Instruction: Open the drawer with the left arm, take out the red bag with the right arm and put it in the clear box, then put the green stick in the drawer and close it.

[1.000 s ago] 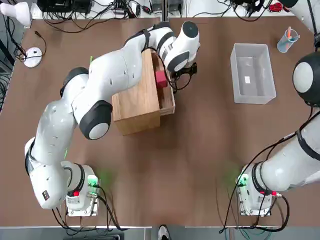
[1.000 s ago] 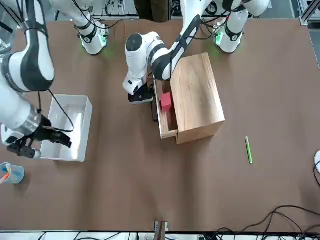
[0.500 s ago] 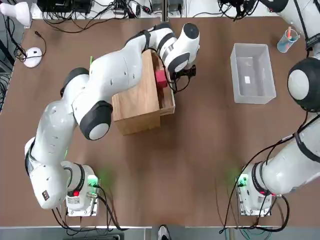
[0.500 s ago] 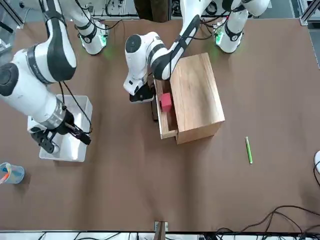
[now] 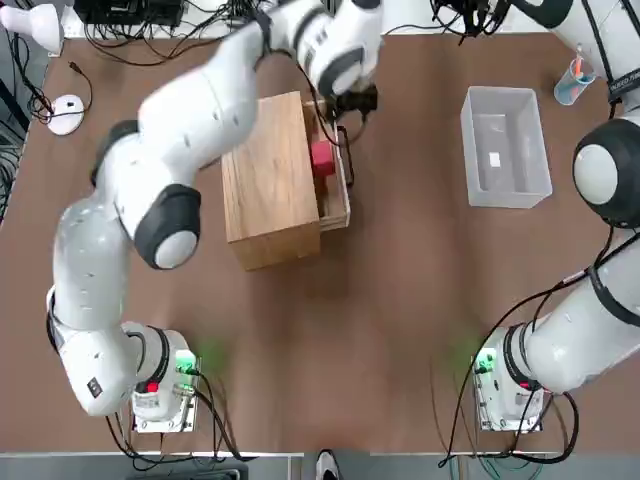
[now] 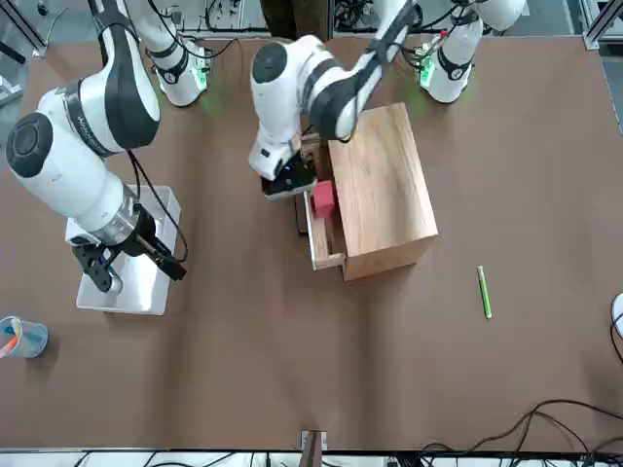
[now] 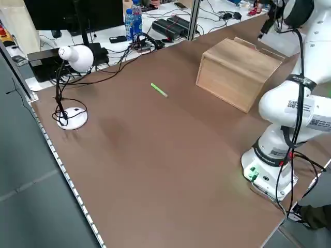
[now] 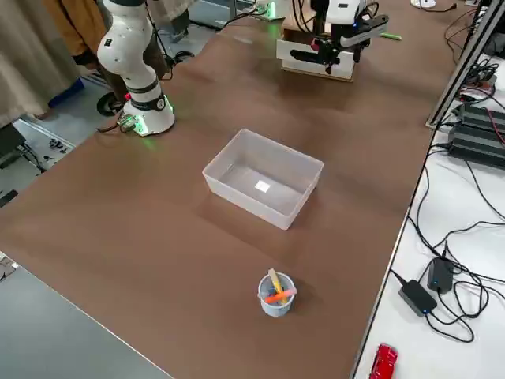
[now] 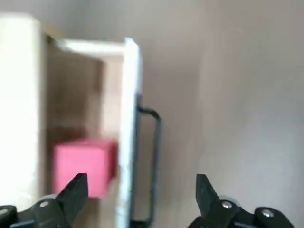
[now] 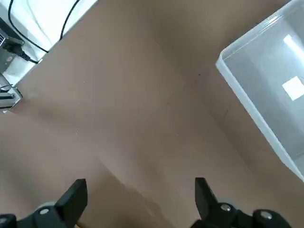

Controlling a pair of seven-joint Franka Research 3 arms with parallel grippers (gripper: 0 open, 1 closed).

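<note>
Drawer (image 9: 85, 95), shallow light wood with a black wire handle, juts open at the cabinet's (image 5: 270, 185) three o'clock (red packet (image 9: 85, 166) inside, soft pink-red). Left gripper (image 9: 140, 202) hovers above, jaws apart; right gripper (image 10: 141, 202), jaws spread, is empty.

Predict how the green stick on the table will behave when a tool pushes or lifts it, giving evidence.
The green stick looks straight along its length, so it is probably stiff rather than floppy. Being so thin, it is likely light. Lying loose on the open table, it may roll or swivel if nudged.
</note>
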